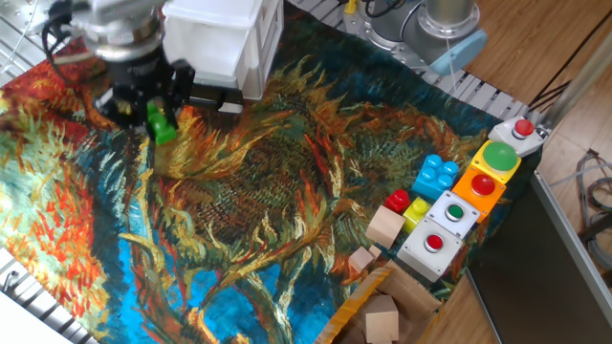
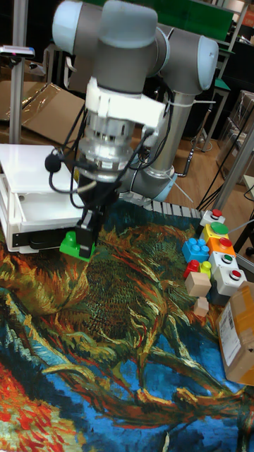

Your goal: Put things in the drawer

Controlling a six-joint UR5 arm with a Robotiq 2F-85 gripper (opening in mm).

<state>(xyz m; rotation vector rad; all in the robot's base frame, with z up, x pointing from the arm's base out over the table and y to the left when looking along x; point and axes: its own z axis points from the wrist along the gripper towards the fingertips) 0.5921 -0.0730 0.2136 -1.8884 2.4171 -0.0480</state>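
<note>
Fingers [image 1: 158, 113] clamped on green brick [image 1: 161, 123], held above surface [image 1: 287, 191]. White drawer [image 2: 44, 222] just behind fingers, pulled out; inside not visible. Cardboard box [image 1: 378, 311] far away, holds wooden block [image 1: 381, 320].

Brick [image 1: 160, 124] in pincer [image 1: 153, 117], just before drawer [image 2: 39, 210]; button boxes [image 1: 457, 212] far right.

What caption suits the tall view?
Gripper carries a green brick beside the white drawer.
</note>
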